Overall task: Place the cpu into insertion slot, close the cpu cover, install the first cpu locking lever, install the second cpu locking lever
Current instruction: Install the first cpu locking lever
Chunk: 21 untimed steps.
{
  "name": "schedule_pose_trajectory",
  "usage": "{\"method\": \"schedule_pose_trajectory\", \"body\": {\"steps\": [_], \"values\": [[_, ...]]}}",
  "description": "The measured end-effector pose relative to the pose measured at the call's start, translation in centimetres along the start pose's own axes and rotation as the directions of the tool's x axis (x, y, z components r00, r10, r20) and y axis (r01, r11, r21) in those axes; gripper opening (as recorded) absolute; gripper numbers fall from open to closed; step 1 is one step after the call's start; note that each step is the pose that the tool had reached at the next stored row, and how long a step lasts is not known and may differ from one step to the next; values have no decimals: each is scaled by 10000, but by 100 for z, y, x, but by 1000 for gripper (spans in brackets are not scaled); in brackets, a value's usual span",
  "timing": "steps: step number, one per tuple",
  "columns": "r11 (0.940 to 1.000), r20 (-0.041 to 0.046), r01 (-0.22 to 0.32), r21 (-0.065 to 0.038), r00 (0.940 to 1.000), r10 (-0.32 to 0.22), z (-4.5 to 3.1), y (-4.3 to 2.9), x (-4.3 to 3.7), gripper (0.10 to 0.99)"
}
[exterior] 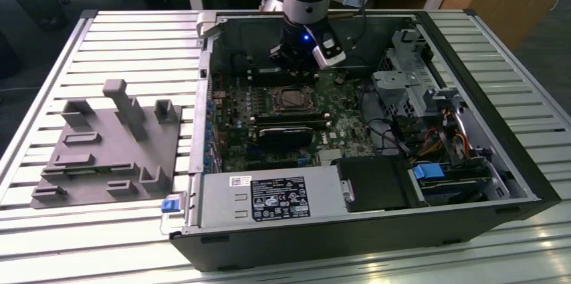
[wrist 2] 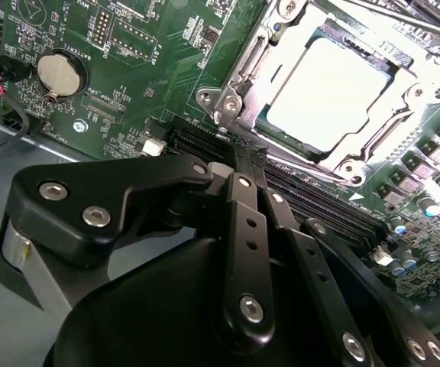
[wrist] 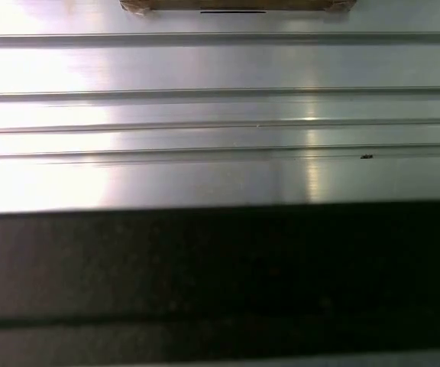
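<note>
The cpu (wrist 2: pixel 328 90) lies flat in the insertion slot (exterior: pixel 290 99) on the green board, its pale metal top showing. The silvery cpu cover (wrist 2: pixel 244 70) lies down around it, framing the chip through its window. My gripper (wrist 2: pixel 239 151) reaches down inside the open computer case (exterior: pixel 526 164), its black linkages drawn together and shut. Its tips stand at the socket's corner near the memory slots (wrist 2: pixel 312 200). I cannot tell whether they touch a lever. In the exterior view my gripper (exterior: pixel 297 70) hangs just behind the socket.
A grey fixture plate (exterior: pixel 107 144) with upright blocks lies on the slatted table (wrist: pixel 220 115) at the exterior view's left. Inside the case are a power supply (exterior: pixel 267 198), a drive cage (exterior: pixel 410 77), cables (exterior: pixel 428 138) and a coin battery (wrist 2: pixel 61 73).
</note>
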<state>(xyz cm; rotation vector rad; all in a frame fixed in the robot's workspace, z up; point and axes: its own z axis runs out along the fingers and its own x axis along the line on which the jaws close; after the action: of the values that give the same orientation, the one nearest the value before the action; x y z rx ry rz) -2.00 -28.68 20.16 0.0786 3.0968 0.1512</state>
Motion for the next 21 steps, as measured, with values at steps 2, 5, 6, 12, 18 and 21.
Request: {"method": "schedule_pose_trajectory", "body": {"steps": [2, 5, 6, 12, 18, 21], "values": [[10000, -1, 0, -28, 10000, 0, 0, -4, -1, 106], [10000, -3, -2, -53, 10000, 2, -2, -15, -1, 106], [10000, -3, -2, -53, 10000, 2, -2, -20, -1, 106], [10000, -4, -2, -44, 10000, 2, 7, -29, -1, 106], [10000, -15, 0, 23, 10000, 0, 34, -31, -1, 106], [10000, -23, 0, 54, 10000, 0, 42, -32, 0, 106]]}}
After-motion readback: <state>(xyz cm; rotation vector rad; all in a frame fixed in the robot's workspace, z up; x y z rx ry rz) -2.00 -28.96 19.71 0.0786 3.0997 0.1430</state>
